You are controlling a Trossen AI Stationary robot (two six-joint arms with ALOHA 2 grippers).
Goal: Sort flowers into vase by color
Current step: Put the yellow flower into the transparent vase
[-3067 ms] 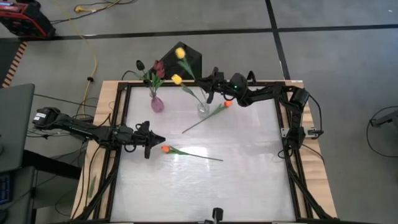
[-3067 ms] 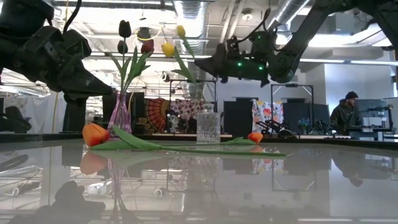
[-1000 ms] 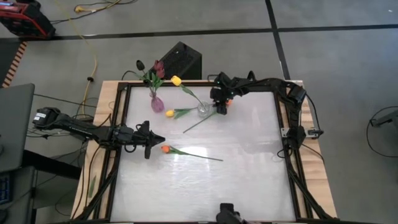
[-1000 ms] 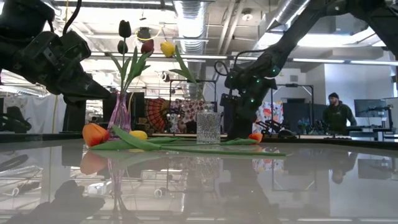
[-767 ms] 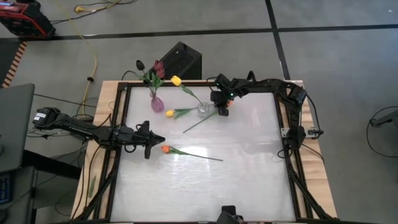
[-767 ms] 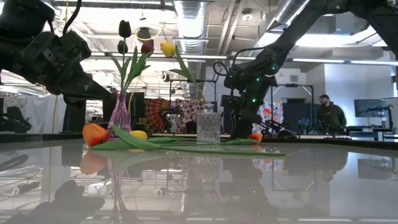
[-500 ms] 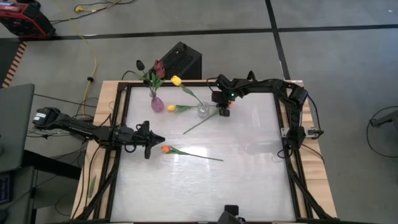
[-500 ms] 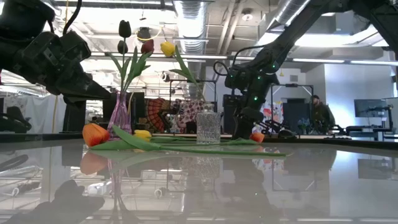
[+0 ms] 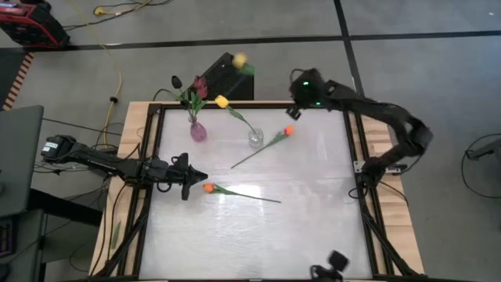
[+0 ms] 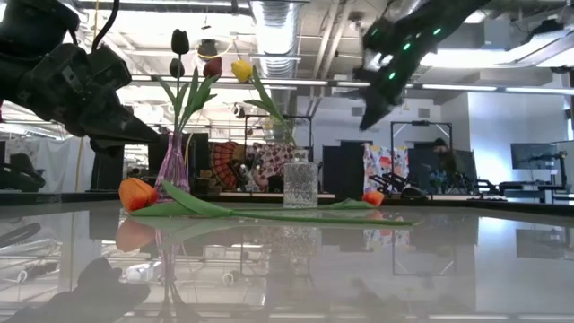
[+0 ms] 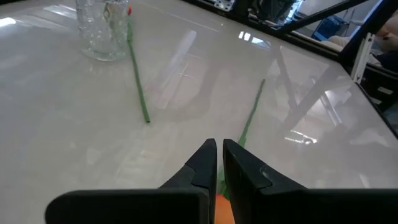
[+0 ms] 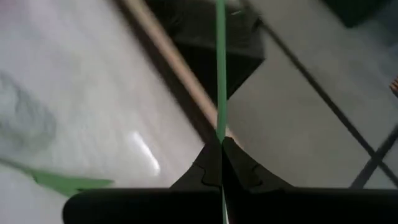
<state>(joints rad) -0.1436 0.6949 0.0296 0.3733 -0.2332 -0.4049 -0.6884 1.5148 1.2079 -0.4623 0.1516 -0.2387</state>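
Your right gripper (image 12: 221, 144) is clamped on a thin green stem (image 12: 219, 68), raised above the table's far edge; yellow head (image 9: 240, 59) blurred past it. Orange tulips (image 9: 207, 188) lie on the table (image 9: 313, 211). Left gripper (image 9: 202, 176) pinched closed, empty, beside one.

Grey concrete floor (image 9: 235, 23) with dark seam lines, yellow cable (image 9: 117, 74) upper left, red equipment (image 9: 31, 23) in the corner. Ceiling ducts (image 10: 278, 22), strip lights (bright), person (image 10: 439, 161) far right.
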